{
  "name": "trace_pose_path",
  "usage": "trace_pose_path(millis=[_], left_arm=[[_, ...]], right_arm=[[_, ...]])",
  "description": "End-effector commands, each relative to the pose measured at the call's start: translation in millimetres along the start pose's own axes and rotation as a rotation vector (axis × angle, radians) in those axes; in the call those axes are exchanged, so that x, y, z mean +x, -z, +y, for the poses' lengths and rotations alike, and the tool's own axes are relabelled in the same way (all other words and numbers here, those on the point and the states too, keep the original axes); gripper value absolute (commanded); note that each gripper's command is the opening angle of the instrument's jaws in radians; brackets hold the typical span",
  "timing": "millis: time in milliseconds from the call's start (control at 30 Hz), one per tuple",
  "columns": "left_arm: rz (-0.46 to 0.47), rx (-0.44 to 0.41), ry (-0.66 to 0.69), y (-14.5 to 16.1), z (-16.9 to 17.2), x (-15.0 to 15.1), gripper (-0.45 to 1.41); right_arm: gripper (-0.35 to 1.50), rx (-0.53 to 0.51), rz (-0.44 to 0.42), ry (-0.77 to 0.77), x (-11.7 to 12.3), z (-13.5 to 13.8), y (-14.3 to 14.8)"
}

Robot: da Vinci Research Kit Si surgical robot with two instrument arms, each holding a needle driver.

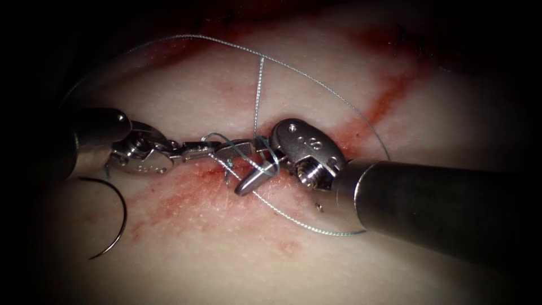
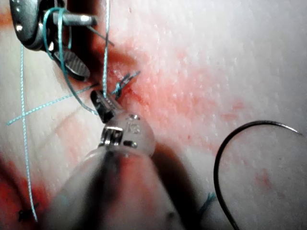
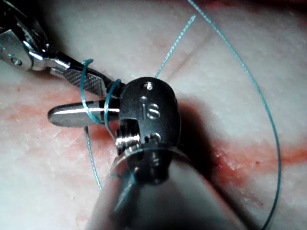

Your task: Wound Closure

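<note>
The needle point(image 1: 116, 226) lies free on the tissue point(image 1: 237, 260) at about 8 o'clock of the endoscope view, left of the cut point(image 1: 361, 121), its curve open toward 9 o'clock. Neither tool holds it and no part of it is seen in the tissue. In the left wrist view it point(image 2: 225, 153) rests flat, well apart from that arm's tip.

Just toward 1 o'clock of the needle, the left end effector point(image 1: 226, 151) comes in from 9 o'clock and ends at the centre of the view. Its jaws look closed together over the long strand of thread point(image 1: 257, 96); the grip is partly hidden, so this is not certain. The left wrist view shows the same tip point(image 2: 100, 103) at frayed thread ends on the tissue.

At the centre, the right end effector point(image 1: 257, 172) comes in from 4 o'clock. Its jaws stand open, with turns of thread wound round them, plain in the right wrist view point(image 3: 79, 98). It grips nothing.

From there the thread runs in a wide loop toward 12 o'clock and round to 5 o'clock. Red fluid point(image 1: 186, 195) stains the tissue around the cut, which runs toward 2 o'clock.
</note>
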Motion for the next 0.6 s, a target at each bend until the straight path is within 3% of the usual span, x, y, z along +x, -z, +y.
trace_pose_path(millis=[33, 233, 400, 600], left_arm=[[-0.003, 0.002, 0.002, -1.1, 0.1, -0.2, -0.45], [-0.012, 0.006, -0.004, -2.4, 0.3, -0.4, -0.45], [-0.003, 0.011, -0.012, -3.4, 2.4, 0.1, -0.45], [0.016, 0.007, -0.006, -3.6, 3.0, 2.2, -0.45]], right_arm=[[0.80, -0.008, 0.014, -0.003, -0.7, 0.2, -0.9], [0.78, -0.079, 0.092, -0.033, 0.1, -0.2, -1.1], [0.78, -0.140, 0.159, -0.050, 1.8, 0.0, -0.9], [0.83, -0.207, 0.230, 0.019, 2.8, 2.0, -0.6]])
